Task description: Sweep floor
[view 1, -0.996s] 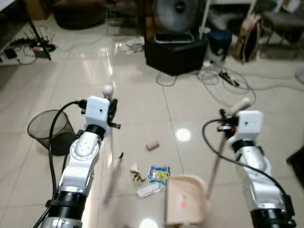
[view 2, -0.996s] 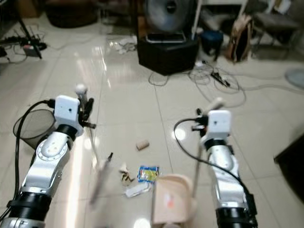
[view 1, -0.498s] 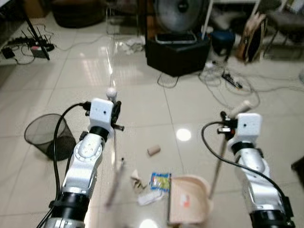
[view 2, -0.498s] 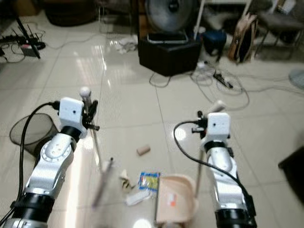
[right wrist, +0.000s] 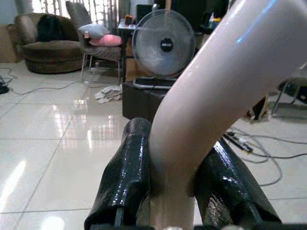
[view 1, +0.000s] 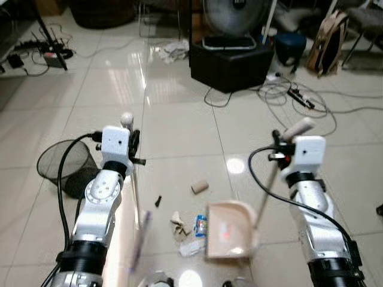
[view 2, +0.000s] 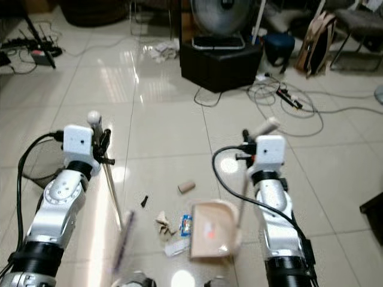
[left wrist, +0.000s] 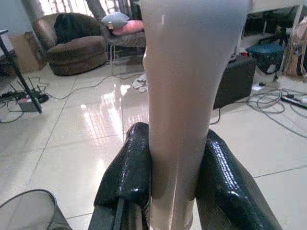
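gripping broom (view 1: 136, 203) left gripper (left wrist: 175, 163), dustpan (view 1: 229, 230) right gripper (right wrist: 175, 165), forearms raised

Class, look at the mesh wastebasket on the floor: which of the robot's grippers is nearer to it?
Left. The left gripper, clamped on the broom handle, is on the same side as the wastebasket; the right gripper holds the dustpan handle across the floor.
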Controlling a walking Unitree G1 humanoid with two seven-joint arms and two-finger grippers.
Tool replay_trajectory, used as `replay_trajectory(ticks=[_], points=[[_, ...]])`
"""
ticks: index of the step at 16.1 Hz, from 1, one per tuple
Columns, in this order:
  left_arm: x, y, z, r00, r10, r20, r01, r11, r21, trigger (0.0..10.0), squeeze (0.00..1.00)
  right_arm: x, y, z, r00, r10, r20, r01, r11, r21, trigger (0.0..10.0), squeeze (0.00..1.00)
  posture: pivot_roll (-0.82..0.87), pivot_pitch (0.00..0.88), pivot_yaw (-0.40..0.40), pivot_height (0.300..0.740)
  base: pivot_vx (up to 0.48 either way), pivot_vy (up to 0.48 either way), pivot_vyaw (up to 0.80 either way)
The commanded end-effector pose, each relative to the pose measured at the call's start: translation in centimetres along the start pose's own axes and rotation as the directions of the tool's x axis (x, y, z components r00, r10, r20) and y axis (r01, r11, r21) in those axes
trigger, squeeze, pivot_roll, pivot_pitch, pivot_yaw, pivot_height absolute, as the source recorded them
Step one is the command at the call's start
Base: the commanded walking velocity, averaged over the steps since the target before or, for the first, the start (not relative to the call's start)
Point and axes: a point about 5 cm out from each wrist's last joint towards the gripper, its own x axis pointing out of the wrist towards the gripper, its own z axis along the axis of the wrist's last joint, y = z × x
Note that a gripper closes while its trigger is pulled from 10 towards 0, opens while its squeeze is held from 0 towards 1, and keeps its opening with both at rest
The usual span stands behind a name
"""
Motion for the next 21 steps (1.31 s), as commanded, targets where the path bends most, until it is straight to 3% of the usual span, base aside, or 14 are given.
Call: replay_trajectory(ticks=[1,4,7,10,14,21], points=[[0.5,0.3,1.5,0.997,0.016,0.070,-0.017,1.000,0.014,10.0,0.00,0.2,-0.3,0.4,0.999,-0.018,0.030,0.018,1.000,-0.002,10.0,0.00,0.05,0.103,0.024,0.740,0.000,0.000,0.00],[0.6,-0.2,1.7,0.997,-0.008,0.073,0.008,1.000,0.000,10.0,0.00,0.7,-0.2,0.7,0.999,-0.023,0.023,0.023,1.000,-0.006,10.0,0.00,0.04,0.111,0.019,0.740,0.000,0.000,0.00],[0.7,-1.4,2.4,0.991,-0.059,0.119,0.053,0.997,0.059,10.0,0.00,0.9,-0.3,0.8,0.999,-0.016,0.031,0.017,1.000,-0.021,10.0,0.00,0.05,0.117,0.015,0.740,0.000,0.000,0.00],[1.0,-1.9,2.9,0.985,-0.099,0.141,0.093,0.994,0.049,10.0,0.00,0.5,0.0,0.5,1.000,-0.016,0.026,0.017,0.999,-0.030,10.0,0.00,0.03,0.112,0.034,0.740,0.000,0.000,0.00],[1.6,-2.3,3.1,0.983,-0.113,0.144,0.106,0.993,0.056,10.0,0.00,0.0,-0.4,0.7,0.999,-0.026,0.036,0.028,0.999,-0.037,10.0,0.00,0.03,0.115,0.041,0.740,0.301,0.000,0.58],[1.5,-2.7,3.0,0.979,-0.147,0.138,0.140,0.988,0.065,10.0,0.00,-0.7,-0.7,0.1,0.998,-0.052,0.016,0.053,0.999,-0.010,10.0,0.00,0.03,0.108,0.058,0.740,0.334,0.000,0.00]])
